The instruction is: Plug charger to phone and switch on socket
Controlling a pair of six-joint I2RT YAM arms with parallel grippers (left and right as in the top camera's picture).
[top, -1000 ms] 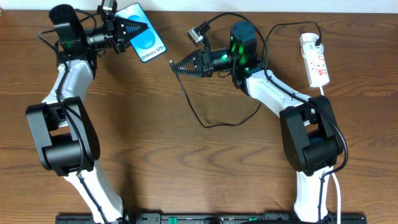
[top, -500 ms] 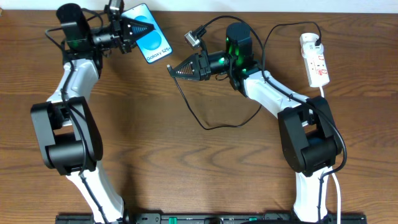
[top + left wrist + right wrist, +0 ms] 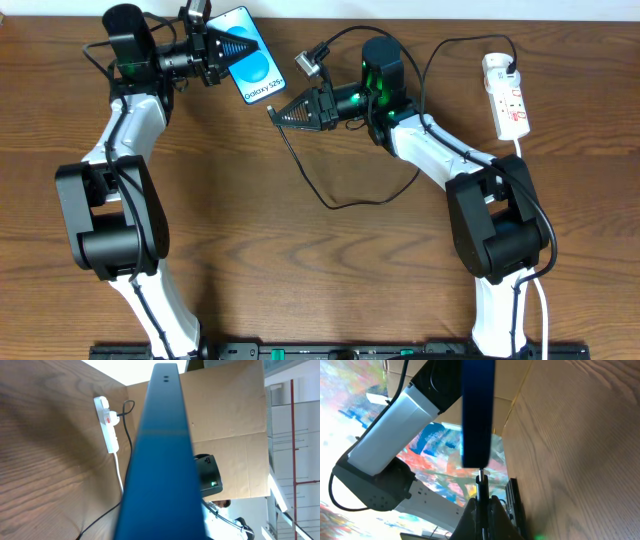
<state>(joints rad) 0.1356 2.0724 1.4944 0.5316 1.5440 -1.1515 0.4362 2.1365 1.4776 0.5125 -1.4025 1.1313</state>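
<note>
- While both arms reach toward the upper edge of the table [image 3: 300, 290], the left claw [image 3: 238, 47] sits at the upper left of the overhead frame. The right claw [image 3: 279, 111] is just to its right and a little lower.
- The power strip [image 3: 508, 100] lies at the upper right, well apart from both claws and nearer the right arm.
- The phone [image 3: 258, 72] is pinched near its middle by the left claw. Its long axis slants from upper left to lower right, so the short edge with the dark text faces the right claw.
- The charger cable [image 3: 330, 200] loops across the middle of the table and rises to the right claw, which is pressed together on it just behind the end.
- The plug tip [image 3: 480, 480], in the right wrist view, points straight up at the phone's lower short edge, just beneath it and seemingly in line with the long axis. Whether they touch I cannot tell. The coming move looks like a short push along that line.
</note>
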